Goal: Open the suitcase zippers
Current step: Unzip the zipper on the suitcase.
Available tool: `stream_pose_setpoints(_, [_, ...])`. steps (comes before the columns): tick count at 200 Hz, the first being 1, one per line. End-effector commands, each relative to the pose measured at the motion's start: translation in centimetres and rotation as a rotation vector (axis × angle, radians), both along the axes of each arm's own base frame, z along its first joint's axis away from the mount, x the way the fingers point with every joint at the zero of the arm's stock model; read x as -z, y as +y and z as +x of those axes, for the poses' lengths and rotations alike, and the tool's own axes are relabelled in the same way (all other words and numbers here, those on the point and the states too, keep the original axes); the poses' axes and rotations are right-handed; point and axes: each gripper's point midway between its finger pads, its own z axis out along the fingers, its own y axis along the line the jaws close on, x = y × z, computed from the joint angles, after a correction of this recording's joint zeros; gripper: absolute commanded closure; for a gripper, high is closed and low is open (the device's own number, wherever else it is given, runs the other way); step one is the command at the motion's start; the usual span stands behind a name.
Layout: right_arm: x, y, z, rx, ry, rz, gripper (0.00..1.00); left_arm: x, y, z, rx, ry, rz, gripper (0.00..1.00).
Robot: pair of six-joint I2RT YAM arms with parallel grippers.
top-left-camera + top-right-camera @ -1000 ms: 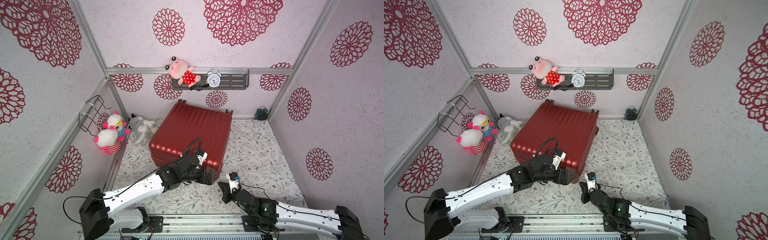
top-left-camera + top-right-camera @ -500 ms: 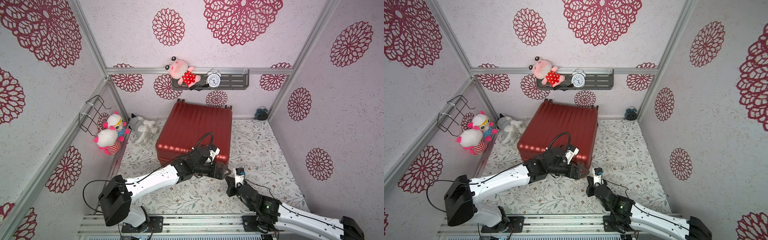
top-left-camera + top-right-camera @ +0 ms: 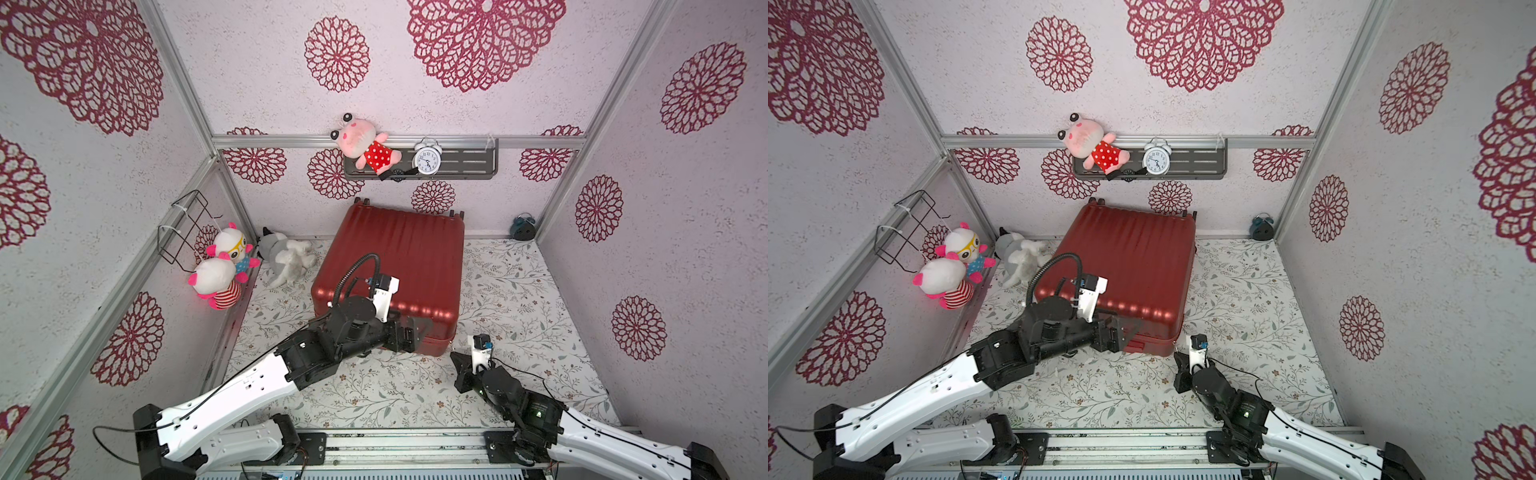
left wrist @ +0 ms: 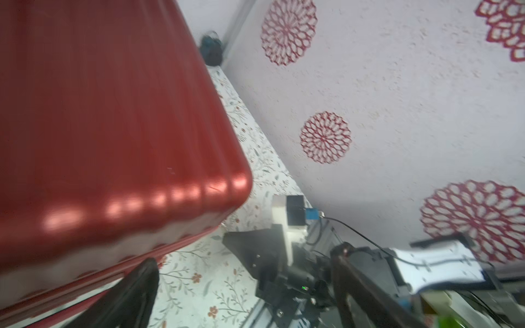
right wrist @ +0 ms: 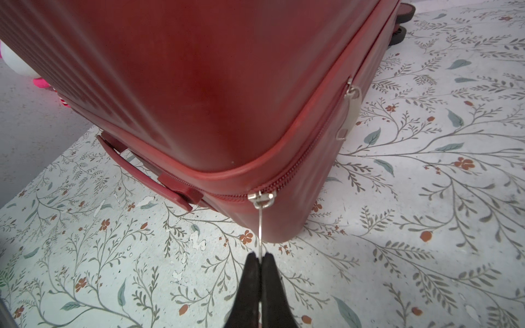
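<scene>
In both top views the suitcase (image 3: 399, 257) lies flat on the floor (image 3: 519, 299) against the back wall, shells shut. The left gripper (image 3: 413, 332) sits at its near edge with its jaws spread wide and nothing in them; the arm hides part of that edge. The right gripper (image 3: 457, 359) is at the near right corner, too small here to show its grip.

Left wrist view: blurred. One finger (image 4: 139, 286) is just beside the suitcase's seam, the other well apart.

Right wrist view: the right gripper's tips are clenched on the thin tab of a pull (image 5: 262, 198), at the corner of the zipper (image 5: 298, 167). A second pull (image 5: 351, 96) hangs further along, blurred. The handle (image 5: 147, 170) is in plain view to the left of the corner and two wheels (image 5: 400, 25) show at the top right
</scene>
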Motion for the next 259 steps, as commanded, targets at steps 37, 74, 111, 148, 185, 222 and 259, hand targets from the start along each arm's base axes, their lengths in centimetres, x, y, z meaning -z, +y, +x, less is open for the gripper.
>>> stream_pose_setpoints(37, [0.1, 0.2, -0.5, -0.040, 0.012, -0.017, 1.00, 0.9, 14.6, 5.6, -0.425, 0.038, 0.198, 0.02])
stream_pose_setpoints(74, [0.2, 0.2, -0.6, -0.048, 0.019, -0.023, 1.00, -0.1, 20.1, 7.8, -0.579, 0.048, 0.161, 0.02])
stream_pose_setpoints(111, [0.2, 0.2, -0.7, -0.052, 0.020, -0.028, 1.00, 0.7, 21.2, 11.6, -0.533, 0.113, 0.054, 0.02])
stream_pose_setpoints(148, [0.1, 0.3, -0.8, -0.063, 0.024, -0.040, 1.00, 1.2, 21.6, 13.9, -0.467, 0.147, -0.035, 0.02])
stream_pose_setpoints(185, [0.0, 0.8, -0.7, -0.077, 0.023, -0.045, 1.00, 2.1, 19.7, 15.7, -0.348, 0.175, -0.150, 0.02])
stream_pose_setpoints(222, [-0.4, 1.5, -0.7, -0.102, 0.017, -0.049, 1.00, 3.9, 17.9, 15.4, -0.293, 0.198, -0.192, 0.02])
stream_pose_setpoints(259, [-0.6, 2.0, -0.8, -0.128, 0.008, -0.051, 1.00, 6.0, 16.1, 14.0, -0.275, 0.218, -0.185, 0.02])
